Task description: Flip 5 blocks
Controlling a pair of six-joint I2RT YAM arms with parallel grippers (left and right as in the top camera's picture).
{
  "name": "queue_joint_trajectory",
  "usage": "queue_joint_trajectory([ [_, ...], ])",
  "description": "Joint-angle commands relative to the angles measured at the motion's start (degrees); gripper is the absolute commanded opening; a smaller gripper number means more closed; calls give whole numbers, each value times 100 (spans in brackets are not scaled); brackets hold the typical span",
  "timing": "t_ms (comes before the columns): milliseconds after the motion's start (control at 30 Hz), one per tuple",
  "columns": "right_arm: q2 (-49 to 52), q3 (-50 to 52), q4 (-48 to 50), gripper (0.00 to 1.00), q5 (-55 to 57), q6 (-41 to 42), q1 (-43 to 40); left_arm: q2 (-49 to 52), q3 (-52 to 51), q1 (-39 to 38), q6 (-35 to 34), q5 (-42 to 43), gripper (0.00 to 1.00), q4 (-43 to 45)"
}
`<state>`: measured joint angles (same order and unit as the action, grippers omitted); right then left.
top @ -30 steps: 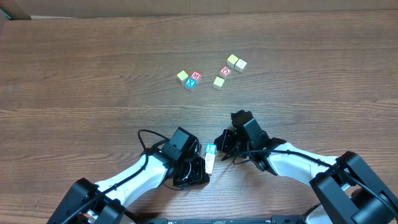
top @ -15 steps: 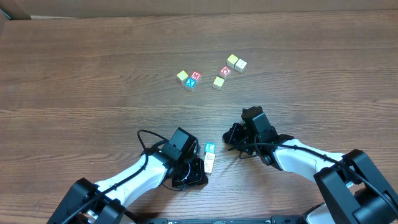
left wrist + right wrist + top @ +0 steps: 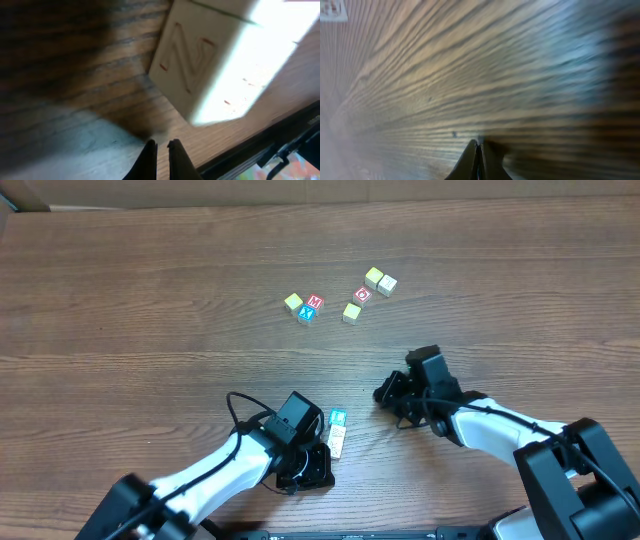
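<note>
The left gripper lay low near the front edge, its jaws pinched almost together on nothing. Just beside it stood a short row of blocks, a blue block at the far end and cream blocks touching it on the near side. In the left wrist view a cream N block loomed just past the fingertips, apart from them. The right gripper, likewise closed and empty, pointed down close over the bare table, to the right of the row. Seven far blocks, yellow, red, blue and cream, sat scattered well beyond both arms. The table was brown wood grain; a pale strip ran along its far edge.
</note>
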<state>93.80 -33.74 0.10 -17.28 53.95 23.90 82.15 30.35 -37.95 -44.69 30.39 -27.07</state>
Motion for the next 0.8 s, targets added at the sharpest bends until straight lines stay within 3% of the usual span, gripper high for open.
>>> queue_joint_trajectory([
  [0,17,-9,-162,4,48,-179,-173,-586,61,-31,-59,-284,4,-131],
  [367,7,-9,-212,4,28,-299,-192,-1563,63,507,-166,-1307,4,-1038],
  [600,7,-9,-42,4,-122,-820,-190,-1405,144,1005,468,-1447,4,24],
  [767,7,-9,24,4,-254,-929,-190,-741,345,1296,612,-1392,4,509],
])
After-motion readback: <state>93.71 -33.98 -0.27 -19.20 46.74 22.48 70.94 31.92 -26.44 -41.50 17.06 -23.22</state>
